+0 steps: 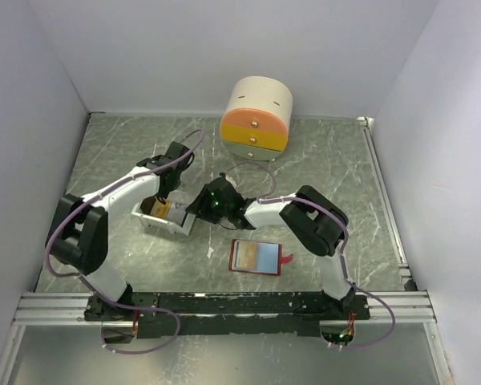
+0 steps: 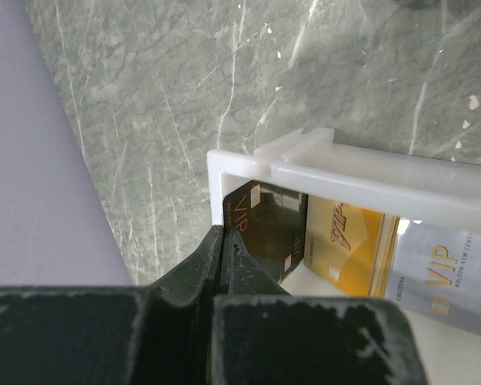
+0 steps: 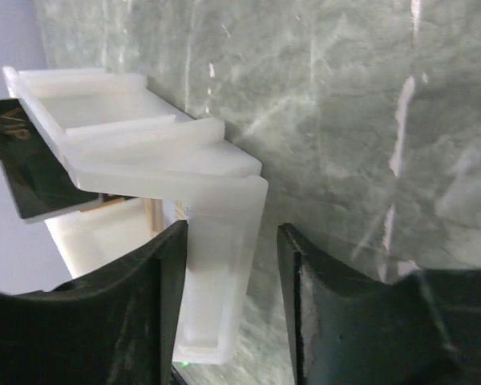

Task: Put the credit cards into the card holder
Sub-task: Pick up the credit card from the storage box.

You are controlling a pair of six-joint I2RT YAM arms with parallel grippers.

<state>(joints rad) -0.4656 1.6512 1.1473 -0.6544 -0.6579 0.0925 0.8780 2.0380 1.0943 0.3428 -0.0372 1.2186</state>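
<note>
The left gripper (image 2: 224, 241) pinches the dark shiny plastic card (image 2: 272, 224) inside the white plastic tray (image 2: 345, 172); lift it straight up, slowly. The right gripper (image 3: 228, 265) has its fingers spread around the tray's end. The red folding card holder (image 1: 259, 257) lies open near the tray.

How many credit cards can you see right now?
3, all in the white tray: a dark card pinched by the left gripper at the tray's corner, a gold card beside it, and a silver card further along. Others may be hidden.
</note>
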